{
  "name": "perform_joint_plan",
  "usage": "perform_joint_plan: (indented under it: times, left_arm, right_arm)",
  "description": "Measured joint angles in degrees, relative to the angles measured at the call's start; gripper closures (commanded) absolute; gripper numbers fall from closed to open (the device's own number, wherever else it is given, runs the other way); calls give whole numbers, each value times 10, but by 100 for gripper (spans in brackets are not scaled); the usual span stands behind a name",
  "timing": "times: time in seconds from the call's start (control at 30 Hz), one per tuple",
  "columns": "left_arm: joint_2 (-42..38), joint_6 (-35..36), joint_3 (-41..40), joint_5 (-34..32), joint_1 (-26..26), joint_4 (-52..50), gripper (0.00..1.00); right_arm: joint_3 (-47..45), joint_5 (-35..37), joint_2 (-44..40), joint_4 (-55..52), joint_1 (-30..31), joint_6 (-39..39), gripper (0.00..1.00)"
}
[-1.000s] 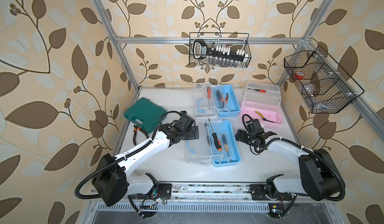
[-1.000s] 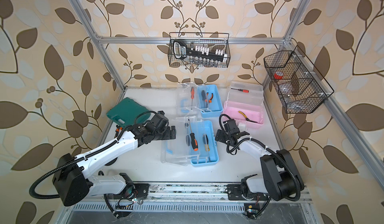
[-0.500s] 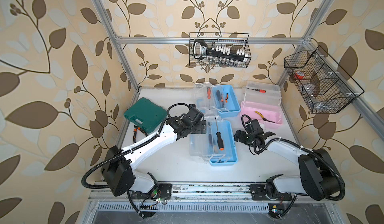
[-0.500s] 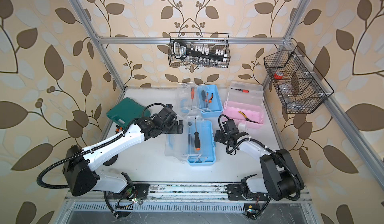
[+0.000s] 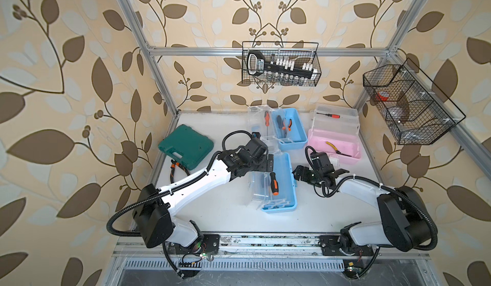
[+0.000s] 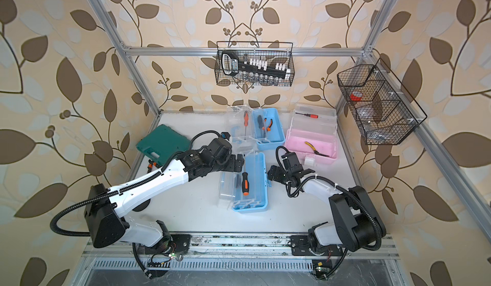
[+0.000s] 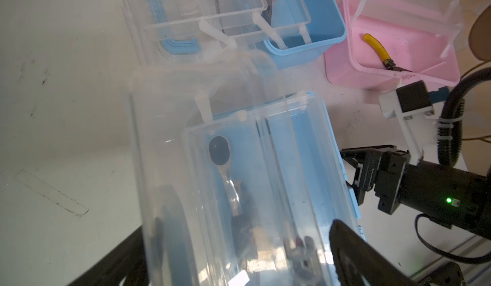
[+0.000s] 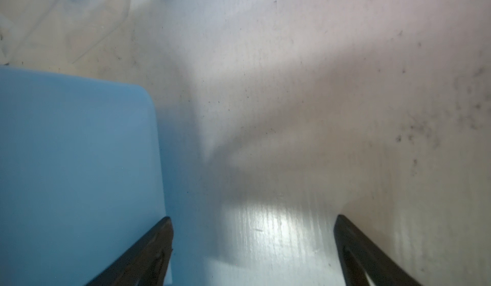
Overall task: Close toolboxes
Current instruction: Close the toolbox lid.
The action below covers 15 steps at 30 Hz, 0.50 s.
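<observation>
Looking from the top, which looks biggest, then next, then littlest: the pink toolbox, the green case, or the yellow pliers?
1. pink toolbox, counting its open clear lid
2. green case
3. yellow pliers, lying inside the pink one

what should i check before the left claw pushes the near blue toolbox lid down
1. Left claw open, at the clear hinged lid: ok.
2. Near light blue plastic toolbox shut: not ok, lid partway over.
3. Right claw open beside that box: ok.
4. Black-and-orange screwdriver clear of the lid: cannot tell.
5. Far light blue plastic toolbox and pink plastic toolbox shut: not ok.
</observation>
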Motion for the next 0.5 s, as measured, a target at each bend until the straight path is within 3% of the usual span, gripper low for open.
perform_joint_plan:
  times: [0.5]
  left_arm:
    - [94, 33, 84, -7, -39, -19, 1]
  right_arm:
    - [-3, 9, 16, 35, 2, -5, 8]
